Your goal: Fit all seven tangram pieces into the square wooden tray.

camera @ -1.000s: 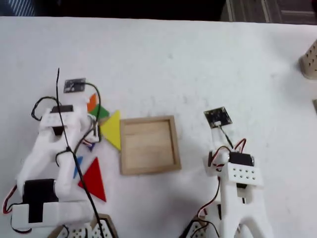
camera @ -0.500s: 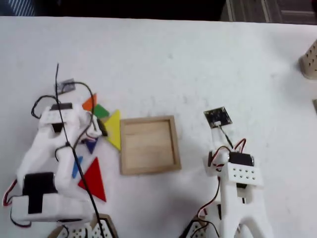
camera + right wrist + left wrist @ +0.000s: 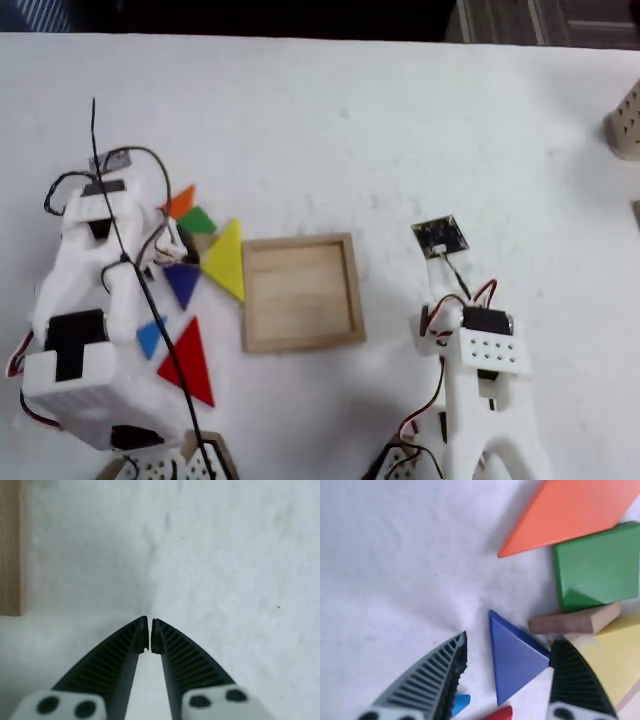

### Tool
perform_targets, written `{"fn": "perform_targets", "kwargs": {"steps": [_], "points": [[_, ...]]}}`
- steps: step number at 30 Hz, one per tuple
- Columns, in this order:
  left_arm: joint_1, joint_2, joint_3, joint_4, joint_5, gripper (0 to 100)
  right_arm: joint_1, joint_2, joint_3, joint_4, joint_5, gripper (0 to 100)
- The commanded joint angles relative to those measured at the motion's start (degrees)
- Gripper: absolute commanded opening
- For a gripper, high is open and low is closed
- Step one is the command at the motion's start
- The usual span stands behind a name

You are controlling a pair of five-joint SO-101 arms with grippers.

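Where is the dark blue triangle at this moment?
In the high view the dark blue triangle lies left of the tray, beside the yellow triangle. The left wrist view shows it between the fingers of the open left gripper.

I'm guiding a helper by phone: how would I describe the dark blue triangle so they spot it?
Find the square wooden tray mid-table, then the yellow triangle beside it. The dark blue triangle lies next to that, within the open left gripper. The other blue piece is lighter.
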Motion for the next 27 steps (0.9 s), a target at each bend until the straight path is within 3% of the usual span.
{"fn": "perform_targets", "kwargs": {"steps": [1, 7, 19, 24, 27], "points": [[1.19, -6.2, 7.12, -3.34, -3.34, 26, 0.57, -1.54, -0.26, -0.66, 0.7, 1.8], [4.7, -14.2, 14.95, -5.98, -3.96, 26, 0.57, -1.54, -0.26, -0.66, 0.7, 1.8], [4.44, -5.49, 8.53, -3.69, -4.4, 25, 0.57, -1.54, -0.26, -0.57, 0.7, 1.8], [4.44, -5.49, 8.35, -4.13, -4.57, 11, 0.57, -1.54, -0.26, -0.57, 0.7, 1.8], [4.44, -5.41, 7.56, -4.04, -6.68, 9, 0.57, -1.54, -0.26, -0.57, 0.7, 1.8]]}}
